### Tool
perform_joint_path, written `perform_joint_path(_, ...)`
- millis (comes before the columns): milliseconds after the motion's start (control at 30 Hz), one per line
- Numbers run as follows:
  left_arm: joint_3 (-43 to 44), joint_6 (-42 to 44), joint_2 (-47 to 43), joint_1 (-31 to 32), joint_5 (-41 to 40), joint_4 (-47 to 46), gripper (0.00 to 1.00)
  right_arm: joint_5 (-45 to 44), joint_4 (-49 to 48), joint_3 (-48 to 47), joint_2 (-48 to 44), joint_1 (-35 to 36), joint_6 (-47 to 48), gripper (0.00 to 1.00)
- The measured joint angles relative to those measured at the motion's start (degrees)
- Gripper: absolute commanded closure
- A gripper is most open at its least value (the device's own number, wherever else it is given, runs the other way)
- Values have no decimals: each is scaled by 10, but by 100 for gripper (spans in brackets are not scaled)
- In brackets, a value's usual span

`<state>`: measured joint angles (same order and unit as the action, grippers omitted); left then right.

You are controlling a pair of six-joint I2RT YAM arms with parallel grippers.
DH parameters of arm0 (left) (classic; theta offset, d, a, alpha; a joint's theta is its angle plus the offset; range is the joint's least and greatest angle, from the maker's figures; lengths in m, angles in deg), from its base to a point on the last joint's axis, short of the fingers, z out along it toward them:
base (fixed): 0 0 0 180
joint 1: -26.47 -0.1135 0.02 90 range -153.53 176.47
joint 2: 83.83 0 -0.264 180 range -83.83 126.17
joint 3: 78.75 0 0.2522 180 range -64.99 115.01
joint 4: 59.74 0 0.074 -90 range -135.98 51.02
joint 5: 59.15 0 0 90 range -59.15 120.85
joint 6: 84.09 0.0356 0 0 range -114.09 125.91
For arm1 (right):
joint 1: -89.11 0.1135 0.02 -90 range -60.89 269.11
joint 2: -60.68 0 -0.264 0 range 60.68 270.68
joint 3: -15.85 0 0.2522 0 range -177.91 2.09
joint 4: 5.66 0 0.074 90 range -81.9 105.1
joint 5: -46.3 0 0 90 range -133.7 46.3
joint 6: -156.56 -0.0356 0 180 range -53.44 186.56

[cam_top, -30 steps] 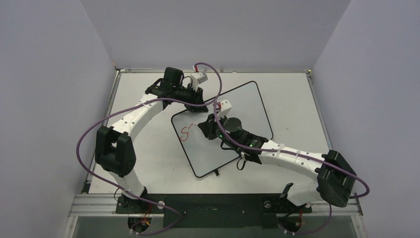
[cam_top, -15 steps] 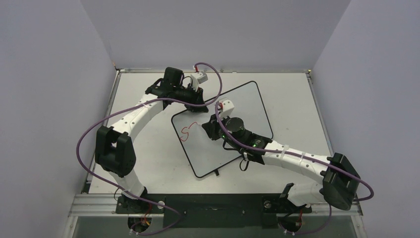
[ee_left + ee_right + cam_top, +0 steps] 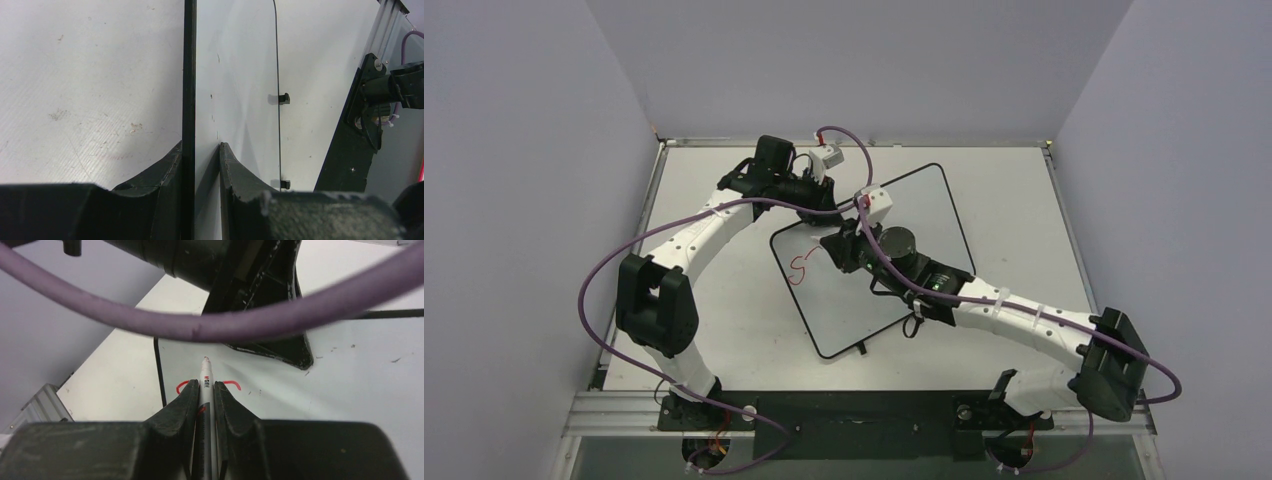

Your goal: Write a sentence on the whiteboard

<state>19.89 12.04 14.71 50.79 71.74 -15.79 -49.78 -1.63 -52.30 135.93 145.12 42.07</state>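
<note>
The whiteboard [image 3: 924, 215] lies tilted on the table, black-framed. Of the sentence, only a red "S" [image 3: 799, 268] and a short stroke beside it show near the board's left edge. My left gripper [image 3: 820, 212] is shut on the board's far-left edge; in the left wrist view its jaws [image 3: 200, 150] clamp the black frame [image 3: 189, 75]. My right gripper [image 3: 836, 250] is shut on a white marker [image 3: 205, 385], whose tip is at or just above the board between two red stroke ends. I cannot tell whether it touches.
The pale grey tabletop [image 3: 1024, 200] surrounds the board. Two small black feet [image 3: 284, 98] sit on the board's long edge. A purple cable [image 3: 200, 325] crosses the right wrist view. Grey walls enclose three sides; a metal rail [image 3: 864, 415] runs along the near edge.
My right gripper has moved with the marker. The red stroke beside the "S" has grown. The left arm and board have not moved.
</note>
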Motion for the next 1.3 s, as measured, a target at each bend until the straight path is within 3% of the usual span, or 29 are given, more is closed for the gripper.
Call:
perform_joint_path(333,0,0,0,0,0,0,100,-1,0,-48,50,0,1,100)
perform_joint_path(1300,0,0,0,0,-4,0,100,-17,-14,-17,61,3,-7,100)
